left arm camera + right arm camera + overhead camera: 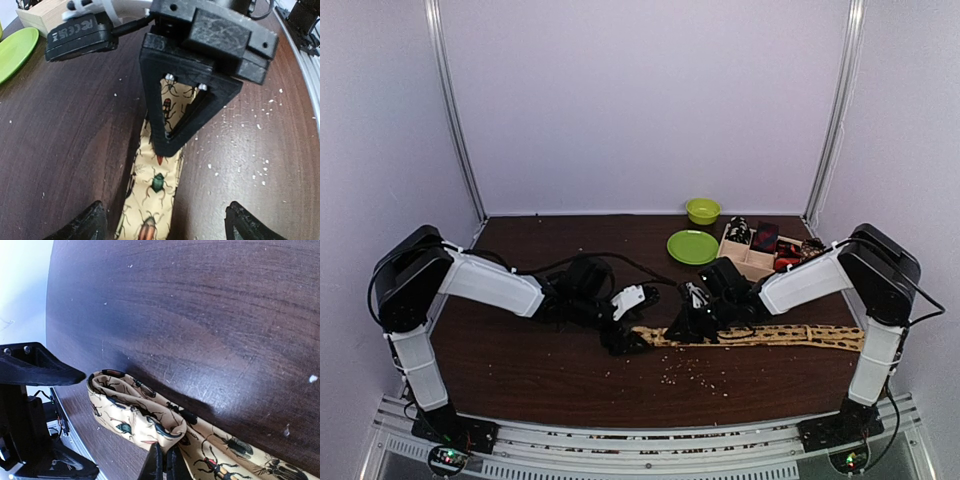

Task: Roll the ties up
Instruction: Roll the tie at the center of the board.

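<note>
Stretching left to right across the table (520,380), one long tan beetle-print tie (800,336). Straddling its left end with the left fingers (94,224), spread wide, cloth between them. Just beyond, clamping the first fold with the right fingers (156,464), pressed together on it. Looks set for rolling rightward along that long axis, both arms close in. Farther back, bundled ties (765,238) in the tray (732,252).

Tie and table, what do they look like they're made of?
The tie looks like thin printed fabric, maybe silk or polyester: it folds softly, with a slight sheen. The table looks like dark wood or laminate, smooth, with grain streaks.
</note>
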Available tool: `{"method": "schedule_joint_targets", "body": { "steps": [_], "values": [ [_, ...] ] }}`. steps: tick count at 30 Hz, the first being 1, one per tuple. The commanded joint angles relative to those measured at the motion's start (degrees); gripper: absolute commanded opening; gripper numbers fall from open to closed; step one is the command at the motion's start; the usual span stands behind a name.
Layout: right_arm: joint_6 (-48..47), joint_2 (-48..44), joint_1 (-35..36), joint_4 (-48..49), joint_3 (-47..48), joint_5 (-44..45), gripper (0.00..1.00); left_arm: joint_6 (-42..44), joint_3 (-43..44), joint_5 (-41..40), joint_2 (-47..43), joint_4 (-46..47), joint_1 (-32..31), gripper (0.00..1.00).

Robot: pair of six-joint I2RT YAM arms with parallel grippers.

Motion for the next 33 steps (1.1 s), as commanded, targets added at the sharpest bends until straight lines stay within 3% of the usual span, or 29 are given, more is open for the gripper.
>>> {"method": "schedule_joint_targets", "body": {
  "steps": [1, 5, 9, 15, 18, 21, 23, 27, 31, 33],
  "values": [
    [-0.8, 1.0, -0.3, 0.7, -0.7, -0.5, 0.00, 4.3, 3.4, -3.5, 3.2, 0.5, -0.9, 0.84],
    [-1.0, 1.3, -0.4, 0.3, -0.3, -0.8, 0.00, 4.9, 6.7, -2.4, 6.8, -1.8, -1.2, 0.82],
    [-1.0, 1.5, -0.5, 0.2, 0.1, -1.4, 0.00, 6.3, 10.3, -2.7, 10.3, -5.6, -2.3, 0.74],
    [0.0, 0.7, -0.5, 2.0, -0.8, -2.9, 0.00, 6.6, 8.8, -1.3, 11.7, -6.3, -2.6, 0.50],
    [1.0, -0.2, -0.3, 3.8, -1.7, -4.3, 0.00, 7.4, 6.5, -0.8, 10.9, -6.3, -2.8, 0.32],
    [1.3, -1.4, -0.2, 4.6, -2.3, -5.3, 0.13, 7.5, 3.7, -0.7, 9.2, -5.2, -2.8, 0.23],
    [1.0, -2.1, -0.2, 4.5, -2.3, -5.3, 0.21, 7.8, 3.1, -0.9, 8.7, -5.1, -2.8, 0.21],
    [0.3, -1.9, -0.1, 3.2, -0.9, -5.4, 0.23, 7.6, 3.3, -0.4, 8.7, -5.3, -2.9, 0.21],
    [0.2, -0.7, 0.0, 3.6, -0.3, -5.9, 0.11, 6.3, 3.6, -1.2, 8.8, -4.9, -2.9, 0.25],
    [-0.2, 0.1, 0.1, 3.3, -0.2, -5.9, 0.04, 5.3, 3.3, -2.1, 8.4, -4.9, -2.9, 0.34]
  ]
}}
